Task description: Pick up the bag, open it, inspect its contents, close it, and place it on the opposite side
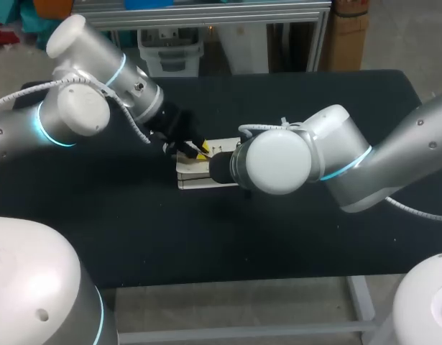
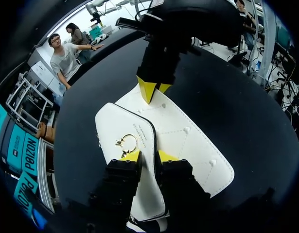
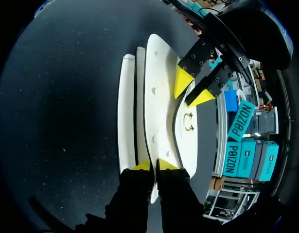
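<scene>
The main risk was the two arms working against each other. Both grippers were crowded onto the same small white bag (image 1: pixel 194 177), so a lift by one while the other held on could have torn the flap (image 2: pixel 115 128) from its grip or dragged the whole bag across the black table (image 1: pixel 134 230). The gold clasp (image 2: pixel 127 143) sat just ahead of the left fingers and might also have caught as the flap was pulled.

The bag lay flat at the centre of the head view, partly hidden beneath the right arm's wrist. The left gripper (image 2: pixel 148 156) had its yellow tips drawn close together and appeared to pinch the black-trimmed edge of the flap between them. At the opposite end of the bag, the right gripper (image 3: pixel 154 166) also had its tips nearly touching, with a thin edge of the bag clamped between them.
</scene>
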Tool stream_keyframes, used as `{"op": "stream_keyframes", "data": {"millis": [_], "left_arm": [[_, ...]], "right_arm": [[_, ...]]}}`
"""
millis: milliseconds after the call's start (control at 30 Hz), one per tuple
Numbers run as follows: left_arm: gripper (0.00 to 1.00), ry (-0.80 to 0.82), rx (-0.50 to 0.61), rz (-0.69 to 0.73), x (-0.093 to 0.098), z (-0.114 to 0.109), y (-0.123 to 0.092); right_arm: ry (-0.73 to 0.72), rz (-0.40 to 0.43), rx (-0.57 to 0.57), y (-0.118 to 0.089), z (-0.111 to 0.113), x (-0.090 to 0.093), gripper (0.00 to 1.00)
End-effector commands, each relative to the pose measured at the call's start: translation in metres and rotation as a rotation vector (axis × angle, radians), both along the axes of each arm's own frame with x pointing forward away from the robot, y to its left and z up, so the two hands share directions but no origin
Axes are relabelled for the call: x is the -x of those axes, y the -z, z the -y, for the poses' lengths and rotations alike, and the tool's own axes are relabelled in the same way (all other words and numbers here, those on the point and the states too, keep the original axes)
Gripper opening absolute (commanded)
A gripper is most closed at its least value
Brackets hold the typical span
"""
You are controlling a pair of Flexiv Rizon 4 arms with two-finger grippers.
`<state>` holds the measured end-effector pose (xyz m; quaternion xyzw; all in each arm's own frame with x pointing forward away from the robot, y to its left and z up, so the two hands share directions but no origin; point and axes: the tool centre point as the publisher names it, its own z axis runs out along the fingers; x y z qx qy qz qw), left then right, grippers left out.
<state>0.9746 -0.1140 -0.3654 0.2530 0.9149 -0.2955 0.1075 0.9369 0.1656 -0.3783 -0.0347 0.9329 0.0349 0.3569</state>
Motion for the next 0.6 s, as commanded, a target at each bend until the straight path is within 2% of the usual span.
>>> {"op": "stream_keyframes", "data": {"millis": [33, 300, 400, 600], "left_arm": [[0.74, -0.011, 0.027, 0.014, 0.001, -0.008, 0.002], [0.64, -0.022, 0.079, 0.027, 0.002, -0.021, -0.011], [0.50, -0.025, 0.108, 0.023, 0.001, -0.025, -0.016], [0.38, -0.033, 0.169, 0.011, -0.007, -0.027, -0.024]], "right_arm": [[0.000, 0.003, 0.000, 0.001, -0.001, -0.001, 0.00], [0.000, 0.003, 0.000, 0.001, -0.001, -0.001, 0.00], [0.000, 0.003, 0.000, 0.001, -0.001, -0.001, 0.00], [0.000, 0.003, 0.000, 0.001, -0.001, -0.001, 0.00]]}}
